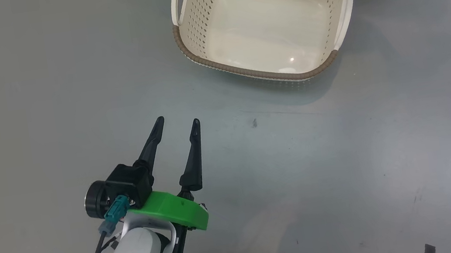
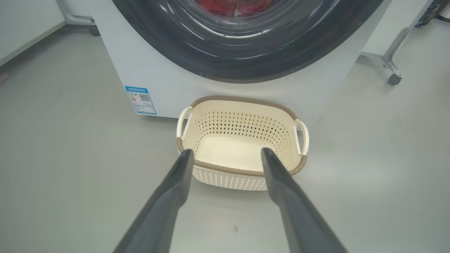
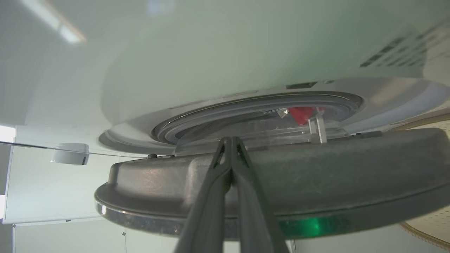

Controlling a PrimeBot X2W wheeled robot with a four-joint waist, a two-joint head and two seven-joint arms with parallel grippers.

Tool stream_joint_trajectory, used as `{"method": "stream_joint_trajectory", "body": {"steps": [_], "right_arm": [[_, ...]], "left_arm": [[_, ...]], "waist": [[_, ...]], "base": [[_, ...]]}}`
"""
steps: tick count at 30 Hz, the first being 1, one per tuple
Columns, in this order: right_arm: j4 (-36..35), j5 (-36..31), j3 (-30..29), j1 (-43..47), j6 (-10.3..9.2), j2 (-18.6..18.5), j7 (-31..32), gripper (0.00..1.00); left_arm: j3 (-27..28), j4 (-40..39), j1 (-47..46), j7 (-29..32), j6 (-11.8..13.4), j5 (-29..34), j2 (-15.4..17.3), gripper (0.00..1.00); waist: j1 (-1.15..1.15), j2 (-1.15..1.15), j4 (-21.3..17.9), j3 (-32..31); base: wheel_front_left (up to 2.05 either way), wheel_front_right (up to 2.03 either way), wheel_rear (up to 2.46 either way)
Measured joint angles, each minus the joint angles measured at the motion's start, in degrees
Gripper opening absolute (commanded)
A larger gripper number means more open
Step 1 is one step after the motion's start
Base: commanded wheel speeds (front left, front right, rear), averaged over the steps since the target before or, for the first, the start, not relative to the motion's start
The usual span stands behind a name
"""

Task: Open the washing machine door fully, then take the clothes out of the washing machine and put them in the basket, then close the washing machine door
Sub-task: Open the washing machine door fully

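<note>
The left gripper [image 1: 177,122] is held above the floor [image 1: 28,105], fingers spread wide and aimed at the basket [image 1: 244,71], which is set just in front of the washer [image 2: 168,70]. The right gripper [image 3: 230,140] is pressed shut, its tips seemingly touching the inner side of the ajar door [image 3: 316,175]. The clothes [image 3: 302,114] are seen inside the drum.

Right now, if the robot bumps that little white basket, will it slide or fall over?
Probably slide: the basket sits empty on a smooth, shiny floor, so it likely weighs little. It looks wider than tall with a flat bottom, so tipping seems unlikely. Its hole-dotted plastic walls probably stay stiff, flexing only slightly if lifted by a handle.
</note>
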Motion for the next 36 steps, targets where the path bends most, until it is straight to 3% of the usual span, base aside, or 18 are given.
{"method": "stream_joint_trajectory", "body": {"steps": [36], "right_arm": [[1.31,0.64,-0.25,8.26,-0.01,1.67,3.97,0.0]], "left_arm": [[0.53,0.89,0.63,0.0,0.01,0.58,0.01,1.0]], "waist": [[0.0,-0.01,-0.29,-5.66]], "base": [[0.0,0.0,0.0]]}}
